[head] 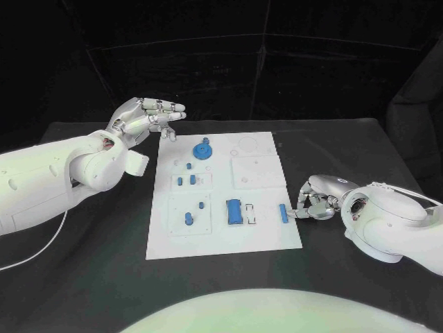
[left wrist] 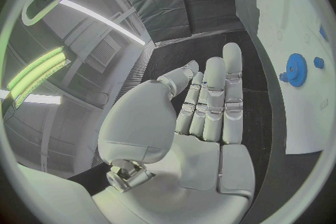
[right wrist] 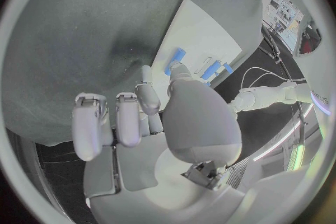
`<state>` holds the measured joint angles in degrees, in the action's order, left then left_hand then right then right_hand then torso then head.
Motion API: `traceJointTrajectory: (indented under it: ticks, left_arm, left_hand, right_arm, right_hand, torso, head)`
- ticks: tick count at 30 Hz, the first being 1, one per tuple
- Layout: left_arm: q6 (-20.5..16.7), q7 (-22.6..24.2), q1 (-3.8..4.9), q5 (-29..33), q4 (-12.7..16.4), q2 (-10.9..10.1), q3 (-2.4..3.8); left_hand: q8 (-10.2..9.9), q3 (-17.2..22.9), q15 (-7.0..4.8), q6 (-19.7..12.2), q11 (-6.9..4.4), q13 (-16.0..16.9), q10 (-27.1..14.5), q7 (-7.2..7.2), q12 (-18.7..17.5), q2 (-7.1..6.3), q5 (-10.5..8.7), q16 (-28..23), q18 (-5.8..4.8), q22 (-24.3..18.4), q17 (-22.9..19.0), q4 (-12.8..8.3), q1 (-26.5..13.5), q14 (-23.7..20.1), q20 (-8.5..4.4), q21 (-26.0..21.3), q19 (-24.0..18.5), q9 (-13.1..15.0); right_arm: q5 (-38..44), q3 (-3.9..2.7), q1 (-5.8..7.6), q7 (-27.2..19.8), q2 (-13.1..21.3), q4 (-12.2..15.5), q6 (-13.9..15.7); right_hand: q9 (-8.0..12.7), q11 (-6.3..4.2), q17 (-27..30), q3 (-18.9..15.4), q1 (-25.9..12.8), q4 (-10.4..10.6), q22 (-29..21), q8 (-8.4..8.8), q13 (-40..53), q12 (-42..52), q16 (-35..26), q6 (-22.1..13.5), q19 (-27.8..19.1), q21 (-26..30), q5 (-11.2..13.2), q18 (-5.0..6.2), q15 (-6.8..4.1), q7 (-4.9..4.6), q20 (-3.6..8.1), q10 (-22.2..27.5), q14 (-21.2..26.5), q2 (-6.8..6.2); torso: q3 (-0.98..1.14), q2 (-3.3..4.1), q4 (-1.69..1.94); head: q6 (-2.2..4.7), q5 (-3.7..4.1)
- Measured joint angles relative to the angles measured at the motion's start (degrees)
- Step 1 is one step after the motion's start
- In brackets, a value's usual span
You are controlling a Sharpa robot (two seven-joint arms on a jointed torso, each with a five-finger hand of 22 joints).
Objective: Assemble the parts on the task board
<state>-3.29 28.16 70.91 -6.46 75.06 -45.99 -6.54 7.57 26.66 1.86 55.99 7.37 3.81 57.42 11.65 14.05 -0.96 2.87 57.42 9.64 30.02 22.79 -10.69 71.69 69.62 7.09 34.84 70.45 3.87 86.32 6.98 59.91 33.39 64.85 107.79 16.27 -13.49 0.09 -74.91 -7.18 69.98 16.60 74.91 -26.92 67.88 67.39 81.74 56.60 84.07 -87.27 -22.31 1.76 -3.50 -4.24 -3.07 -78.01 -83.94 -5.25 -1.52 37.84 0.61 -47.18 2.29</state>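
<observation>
Black table (head: 81, 277) under dark drapes; we take the white task board (head: 266, 236) at its middle as our landmark. Left hand (head: 144, 118) is raised off the board's far left corner, fingers (left wrist: 213, 98) straight, pressed side by side, holding nothing. Right hand (head: 316, 201) sits at the board's right edge, a fingertip at the small blue bar (head: 283, 213); whether it pinches, we cannot tell. Blue gear (head: 202, 149) stands on the board's far part, blue block (head: 235, 211) nearer.

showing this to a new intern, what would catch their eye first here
The white task board in the middle of the black table, dotted with small blue parts, the blue gear near its far end standing out. Then the left robot hand raised open beside the board's far left corner, and the right robot hand low at its right edge.
</observation>
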Motion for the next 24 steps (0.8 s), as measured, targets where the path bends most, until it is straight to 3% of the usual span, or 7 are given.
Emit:
traceJointTrajectory:
  ticks: [17, 22, 24]
  left_arm:
    - [-0.05, 0.03, -0.02, 0.00, -0.46, -0.08, -0.03]
    - [-0.04, 0.03, -0.03, 0.00, -0.59, -0.09, -0.04]
    - [-0.03, 0.03, -0.06, 0.00, -0.62, -0.09, -0.05]
  left_hand:
    - [0.00, 0.00, 0.00, 0.00, 0.00, 0.00, 0.00, 0.00, 0.00, 0.00, 0.00, 0.00, 0.00, 0.01, 0.01, 0.00, 0.00, 0.00, 0.00, 0.00, 0.00, 0.00]
    - [0.00, 0.00, 0.00, 0.00, 0.00, 0.00, 0.00, 0.00, 0.00, 0.00, 0.00, 0.00, 0.00, 0.01, 0.01, 0.00, 0.00, 0.00, 0.00, 0.00, 0.00, 0.00]
    - [0.00, 0.00, 0.00, 0.00, 0.00, 0.00, 0.00, 0.00, 0.00, 0.00, 0.00, 0.00, 0.00, 0.01, -0.04, 0.00, 0.00, 0.00, 0.00, 0.00, 0.00, 0.00]
  right_arm:
    - [2.90, 0.07, -0.15, -0.43, 0.18, 1.09, 3.93]
    - [4.36, 0.07, -0.16, -1.11, -1.06, 1.85, 5.59]
    - [4.93, 0.07, -0.18, -1.49, -1.67, 1.97, 6.18]
  right_hand:
    - [-0.45, -0.41, 0.00, -0.77, 0.30, -0.05, 0.00, -1.02, 0.88, 0.95, 0.48, -0.22, -0.20, -0.32, -0.08, 0.00, 0.00, 0.23, 0.20, -0.40, 0.00, 0.30]
    - [-0.57, -0.40, 0.00, -0.99, 0.93, -0.27, 0.00, -1.32, 1.30, 1.34, 0.47, -0.74, -0.21, -0.32, -0.52, -0.01, 0.00, 0.13, 0.20, -0.40, 0.00, 0.90]
    - [-0.57, -0.40, 0.00, -0.99, 1.29, -0.27, 0.00, -1.32, 1.29, 1.33, 0.47, -0.89, -0.21, -0.31, -0.52, -0.01, 0.00, -0.02, 0.20, -0.40, 0.00, 0.54]
  torso:
    - [0.04, 0.05, -0.06]
    - [0.05, 0.08, -0.04]
    - [0.05, 0.08, -0.02]
  head:
    - [-0.22, -0.04]
    - [-0.31, -0.03]
    - [-0.31, -0.05]
